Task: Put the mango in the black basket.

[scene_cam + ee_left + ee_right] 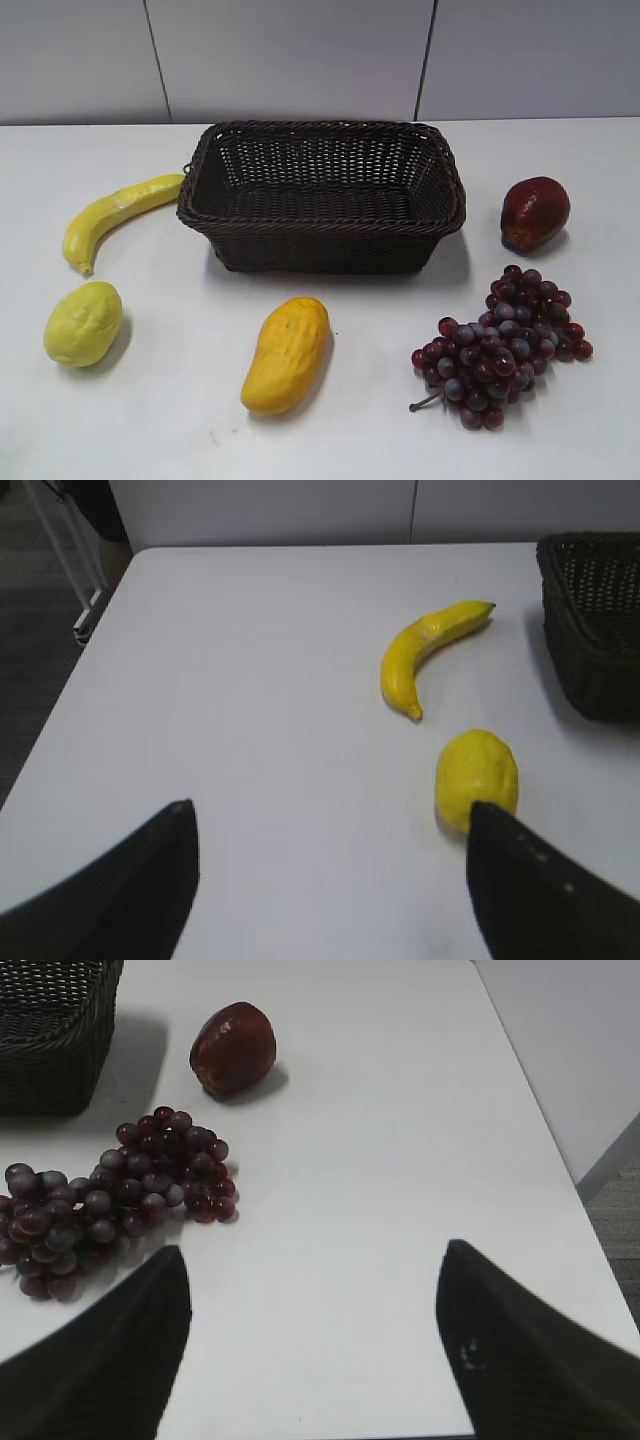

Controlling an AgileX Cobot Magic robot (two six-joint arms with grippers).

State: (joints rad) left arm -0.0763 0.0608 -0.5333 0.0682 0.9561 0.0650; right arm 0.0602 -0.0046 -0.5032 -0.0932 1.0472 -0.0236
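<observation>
The mango (pixel 287 354) lies on the white table (pixel 170 420) near the front edge, just in front of the black basket (pixel 322 232), apart from it; the basket stands toward the back edge at the middle. A banana (pixel 112 216) lies off the basket's left side, with a yellow-green lemon-like fruit (pixel 83 322) in front of it toward the front-left corner. On the right are a dark red fruit (pixel 534 212) and a bunch of red grapes (pixel 503 348). The left gripper (pixel 330 880) and right gripper (pixel 312 1345) both hover spread apart, holding nothing. No writing can be read anywhere.
</observation>
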